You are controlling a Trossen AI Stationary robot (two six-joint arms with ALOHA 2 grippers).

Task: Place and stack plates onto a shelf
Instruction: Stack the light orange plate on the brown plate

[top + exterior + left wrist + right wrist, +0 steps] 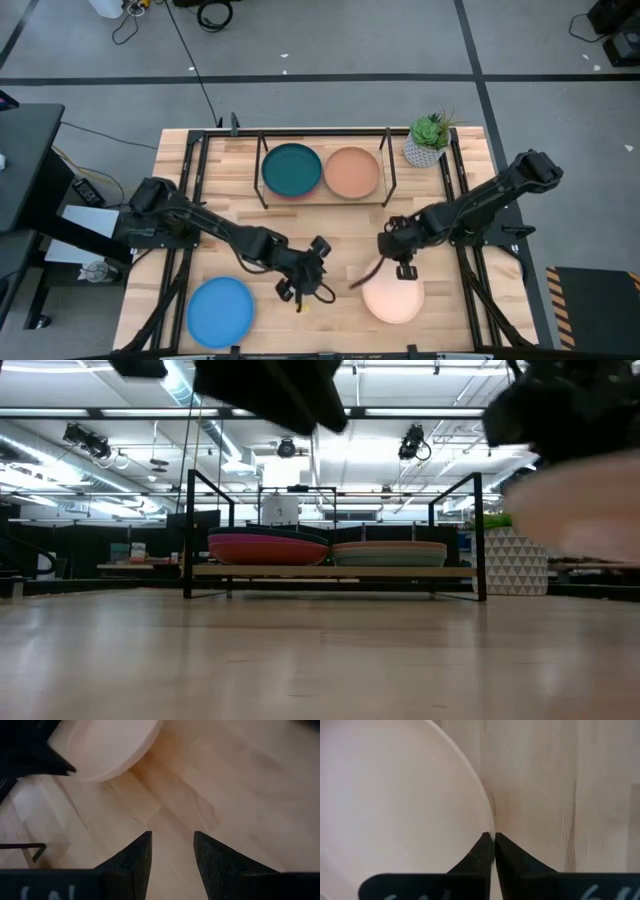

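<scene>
The right gripper (pixel 493 851) has its two fingers pinched tight on the thin rim of the cream-peach plate (pixel 393 298). The plate spreads out to one side of the fingers, and bare wood of the table (pixel 545 795) lies on the other side. From the low camera the plate looks lifted off the table, near the front edge and well away from the shelf (pixel 325 197).

The left gripper (pixel 172 852) hangs over bare wood with its fingers apart and nothing between them. The cream-peach plate sits out past its fingertips, a little to one side.

The plate looks stiff and light, I think — smooth but not shiny, so it may slip a bit. A pinch on the rim is the spot to hold, since the middle is too wide. Held by one edge, it could tip or swing, and it might chip if it bangs the rods.

Counting: two piles on the shelf, a dark teal plate (pixel 292 168) on top of one and a terracotta plate (pixel 352 171) on top of the other. How many lie under them I cannot tell. One blue plate (pixel 220 311) waits on the table, beyond the left fingers. One little plant pot (pixel 428 140) stands by the shelf.
</scene>
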